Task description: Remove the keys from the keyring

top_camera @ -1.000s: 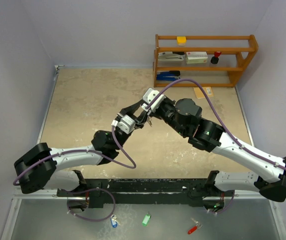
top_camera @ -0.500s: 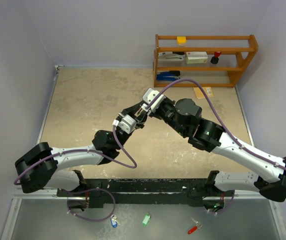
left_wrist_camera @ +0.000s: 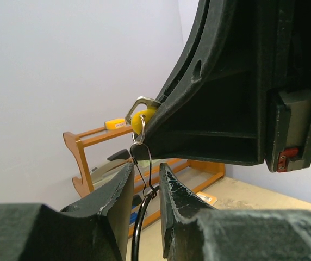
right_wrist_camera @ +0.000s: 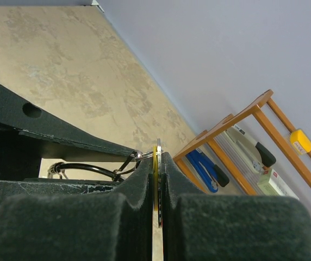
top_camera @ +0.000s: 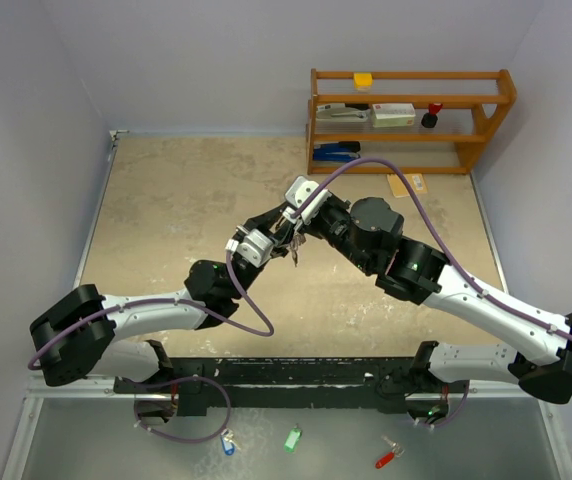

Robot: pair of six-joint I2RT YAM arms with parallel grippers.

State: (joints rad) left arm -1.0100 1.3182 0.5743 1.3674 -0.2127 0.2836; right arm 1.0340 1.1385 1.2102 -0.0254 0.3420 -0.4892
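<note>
2 grippers faced each other in mid-air. You had the right gripper clenched on 1 yellow-headed key, edge-on between its pads. Your left gripper was closing on the 1 keyring, its wire running down between the jaws, just below that key. 3 coloured keys lay apart on the near ledge.

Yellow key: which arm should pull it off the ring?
Right. The right gripper already pinches the yellow key flat between its fingers. The left gripper is busy closing on the ring, so it can only brace.
</note>
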